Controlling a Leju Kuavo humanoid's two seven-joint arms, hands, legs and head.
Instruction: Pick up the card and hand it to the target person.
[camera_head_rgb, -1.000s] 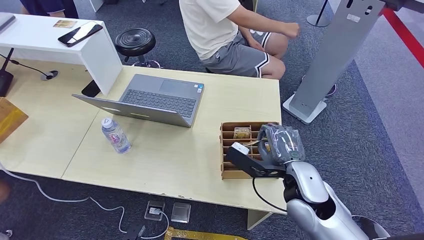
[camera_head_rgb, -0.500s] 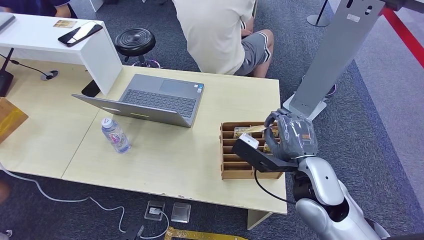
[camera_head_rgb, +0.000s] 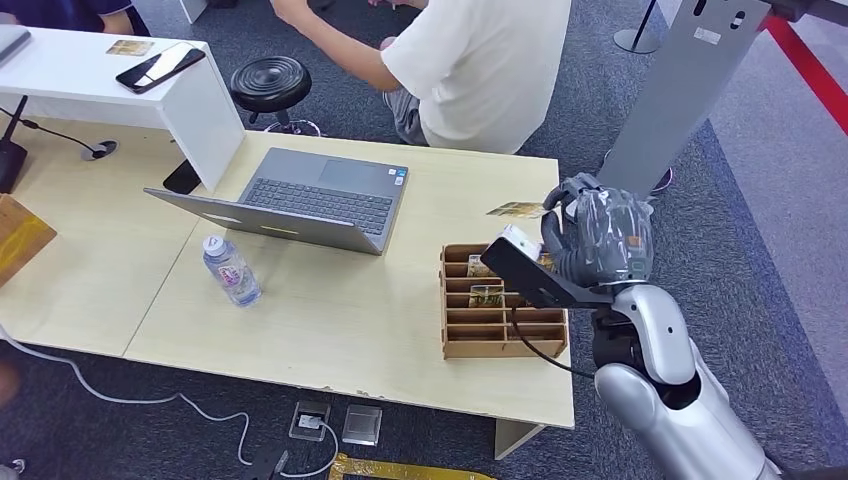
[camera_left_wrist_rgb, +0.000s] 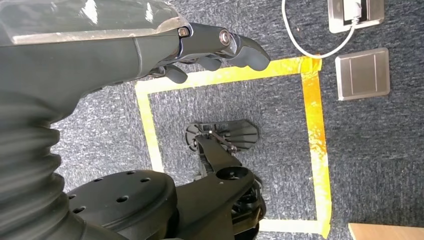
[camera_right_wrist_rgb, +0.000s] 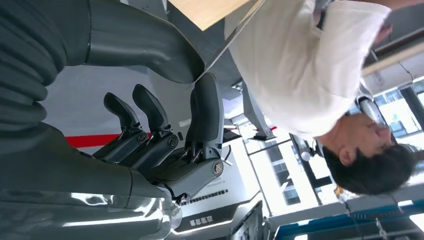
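Above the far right corner of the pale wooden table (camera_head_rgb: 330, 330), the robot's grey right hand (camera_head_rgb: 597, 238) pinches a thin, yellowish printed card (camera_head_rgb: 516, 210) between thumb and a finger, holding it flat in the air over the slotted brown wooden card box (camera_head_rgb: 500, 301). Just beyond the table edge sits a person in a cream T-shirt (camera_head_rgb: 480, 70), near the raised card. The left hand (camera_left_wrist_rgb: 210, 50) hangs over grey carpet marked with yellow tape (camera_left_wrist_rgb: 312, 100), fingers loosely curled, holding nothing.
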